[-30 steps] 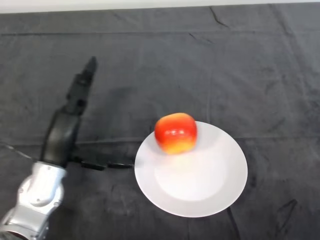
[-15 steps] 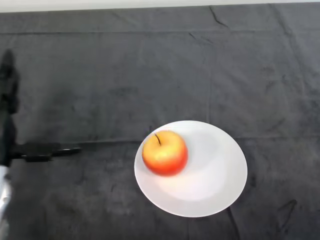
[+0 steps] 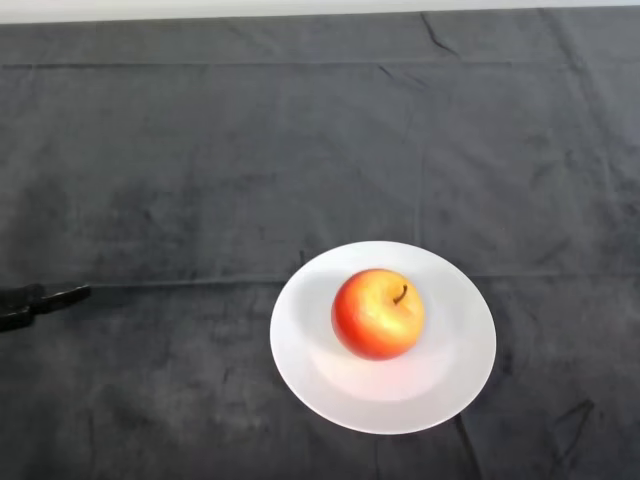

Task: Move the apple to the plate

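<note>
The apple (image 3: 378,313) sits on the white plate (image 3: 455,375), close to the middle and a touch toward the left. It is red around the sides, with a yellow-orange patch on top. Its short dark stem leans toward the upper right. The plate is round and plain, and it lies flat on the dark-clothed surface (image 3: 300,150), in the near half and a little right of centre. The cloth shows long creases and a few small wrinkles. At the far left edge only a thin black bit of the robot hand (image 3: 45,298) pokes in, low over the cloth and well apart from the plate. Little of it shows, but it is spread nearly wide open.
</note>
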Robot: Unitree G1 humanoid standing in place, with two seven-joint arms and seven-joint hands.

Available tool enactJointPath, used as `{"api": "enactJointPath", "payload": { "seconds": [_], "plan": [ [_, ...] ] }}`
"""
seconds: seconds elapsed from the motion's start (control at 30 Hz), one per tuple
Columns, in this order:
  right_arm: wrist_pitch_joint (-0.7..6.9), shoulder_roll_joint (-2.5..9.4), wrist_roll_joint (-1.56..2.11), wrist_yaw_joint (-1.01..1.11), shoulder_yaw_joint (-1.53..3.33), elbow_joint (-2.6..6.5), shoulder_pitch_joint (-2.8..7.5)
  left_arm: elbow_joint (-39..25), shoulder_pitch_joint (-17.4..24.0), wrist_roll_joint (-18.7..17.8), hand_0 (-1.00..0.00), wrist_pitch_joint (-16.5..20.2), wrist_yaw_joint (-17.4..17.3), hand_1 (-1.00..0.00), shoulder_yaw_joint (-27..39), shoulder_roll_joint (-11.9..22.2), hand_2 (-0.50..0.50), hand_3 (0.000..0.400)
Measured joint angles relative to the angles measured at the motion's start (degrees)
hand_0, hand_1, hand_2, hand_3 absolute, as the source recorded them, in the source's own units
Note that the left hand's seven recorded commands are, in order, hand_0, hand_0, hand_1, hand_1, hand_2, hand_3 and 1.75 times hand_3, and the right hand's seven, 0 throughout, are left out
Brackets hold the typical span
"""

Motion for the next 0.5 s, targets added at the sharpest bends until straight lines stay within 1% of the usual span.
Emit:
{"api": "enactJointPath", "payload": {
  "seconds": [0.1,0.17,0.23,0.33,0.5],
  "plan": [
    [0.00,0.00,0.00,0.00,0.00,0.00,0.00,0.72,0.00,-0.82,0.00,-0.26,-1.50,0.00,2.01,0.19,0.00,0.000],
    [0.00,0.00,0.00,0.00,0.00,0.00,0.00,1.18,0.01,-1.78,0.00,-0.30,-2.19,0.00,2.35,0.88,0.00,0.000],
    [0.00,0.00,0.00,0.00,0.00,0.00,0.00,1.65,0.01,-2.22,0.00,-0.32,-3.26,0.00,4.26,1.59,0.00,0.000],
    [0.00,0.00,0.00,0.00,0.00,0.00,0.00,2.81,0.01,-4.31,0.00,-0.33,-4.88,0.00,6.93,2.57,0.00,0.000],
    [0.00,0.00,0.00,0.00,0.00,0.00,0.00,4.62,0.02,-6.27,0.00,-0.33,-6.14,0.00,9.94,3.87,0.00,0.000]
  ]
}}
